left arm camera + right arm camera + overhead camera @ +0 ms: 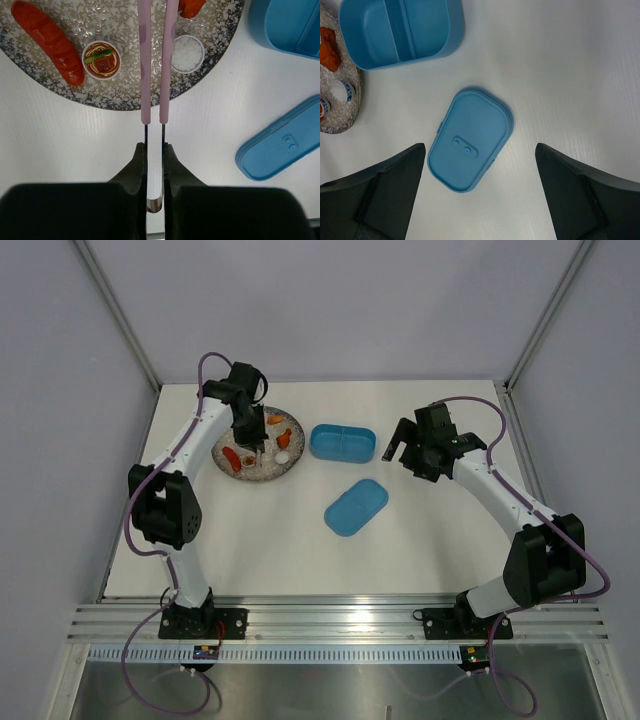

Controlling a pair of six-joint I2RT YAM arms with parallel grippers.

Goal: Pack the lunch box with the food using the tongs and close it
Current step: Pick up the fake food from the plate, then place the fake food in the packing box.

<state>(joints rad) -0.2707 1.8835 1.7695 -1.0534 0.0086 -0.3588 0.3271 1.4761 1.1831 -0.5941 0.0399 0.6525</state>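
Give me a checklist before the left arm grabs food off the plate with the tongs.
1. Grip on the tongs: ok, the left gripper has its fingers closed on their joined end.
2. Tong tips empty: cannot tell, they run out of the wrist view.
3. Food to pick: ok, sausage and small cup of white grains lie on the plate, either side of the tongs.
4. Open lunch box: ok, both compartments empty.
5. The lid out of the way: ok, flat on the table, apart from the box.
6. The right gripper clear: ok, open above the table, beside the lid.
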